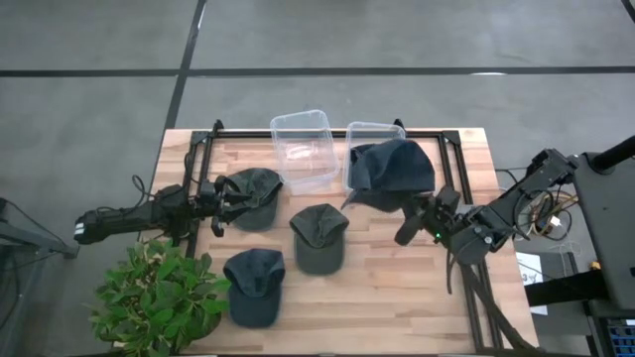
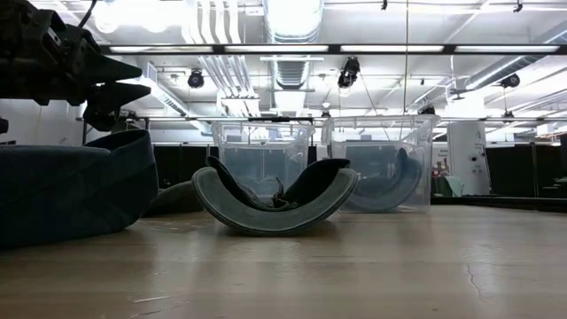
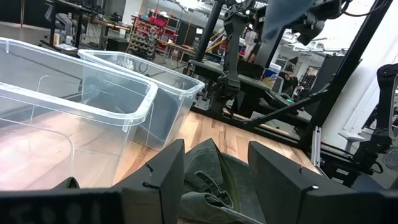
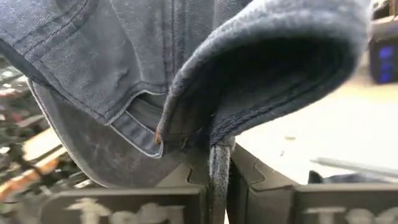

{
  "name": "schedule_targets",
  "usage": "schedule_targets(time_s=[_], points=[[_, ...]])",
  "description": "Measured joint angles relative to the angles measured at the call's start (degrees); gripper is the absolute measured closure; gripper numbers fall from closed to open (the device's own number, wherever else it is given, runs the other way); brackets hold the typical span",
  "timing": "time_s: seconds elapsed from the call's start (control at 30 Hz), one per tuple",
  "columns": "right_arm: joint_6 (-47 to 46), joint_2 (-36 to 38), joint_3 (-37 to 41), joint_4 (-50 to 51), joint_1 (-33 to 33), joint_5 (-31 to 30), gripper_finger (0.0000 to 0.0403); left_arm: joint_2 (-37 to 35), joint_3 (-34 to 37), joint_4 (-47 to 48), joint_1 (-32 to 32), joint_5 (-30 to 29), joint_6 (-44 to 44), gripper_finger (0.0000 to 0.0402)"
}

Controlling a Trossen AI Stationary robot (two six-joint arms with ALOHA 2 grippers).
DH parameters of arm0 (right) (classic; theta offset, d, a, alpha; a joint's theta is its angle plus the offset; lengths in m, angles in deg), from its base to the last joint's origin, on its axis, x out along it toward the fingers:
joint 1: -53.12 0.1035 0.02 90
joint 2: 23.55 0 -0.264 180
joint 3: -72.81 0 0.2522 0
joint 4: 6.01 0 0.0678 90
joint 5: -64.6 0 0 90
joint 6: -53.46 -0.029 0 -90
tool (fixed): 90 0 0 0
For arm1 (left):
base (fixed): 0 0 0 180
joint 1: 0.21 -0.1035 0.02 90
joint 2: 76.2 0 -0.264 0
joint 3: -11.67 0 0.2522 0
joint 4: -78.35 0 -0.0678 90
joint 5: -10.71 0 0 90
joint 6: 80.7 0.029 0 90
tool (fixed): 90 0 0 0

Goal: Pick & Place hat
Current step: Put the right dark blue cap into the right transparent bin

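My right gripper [image 1: 414, 224] is shut on a dark blue hat [image 1: 392, 171], which it holds up over the near part of the right clear bin [image 1: 369, 131]. Three more hats lie on the table: a green one [image 1: 253, 193] at my left gripper [image 1: 220, 206], a green one [image 1: 319, 236] in the middle, and a blue one [image 1: 255, 286] near the front. The left gripper is open and level. Its fingers are well above the green hat. My right gripper pinches a fold of cloth at the blue hat's edge [image 4: 216, 163] between its two fingers. The fingers come about level from the table's near right side. The hat is lifted clear, and its crown [image 4: 124, 56] spreads out beyond the fingertips. My left gripper: its fingers do not touch the green hat.
A second clear bin [image 1: 303, 149] stands left of the first at the table's far edge. A dark shape [image 2: 390, 182] shows inside the right bin. A potted plant [image 1: 159, 293] sits at the near left corner. A black frame [image 1: 451, 149] runs around the table's edges.
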Motion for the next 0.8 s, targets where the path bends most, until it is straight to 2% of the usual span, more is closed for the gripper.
schedule_targets(time_s=[0.23,0.47,0.63,0.7,0.8], points=[[7.73,0.63,0.09,0.2,-3.81,-3.97,0.039,0.02,0.0,-0.04,0.0,0.0,0.0,0.0232],[16.27,2.38,0.42,0.46,-9.87,-4.1,0.039,0.02,0.02,-0.09,-0.01,0.0,-1.32,0.0232],[18.82,2.81,0.68,0.48,-12.65,-3.99,0.039,0.02,0.02,-0.1,-0.01,0.0,-4.45,0.0232],[18.98,2.91,0.75,0.47,-13.93,-2.64,0.039,0.02,0.0,-0.11,-0.01,0.0,-4.66,0.0232],[16.53,4.04,1.08,1.19,-17.71,4.84,0.039,0.02,0.02,-0.11,-0.01,0.0,-4.72,0.0232]])
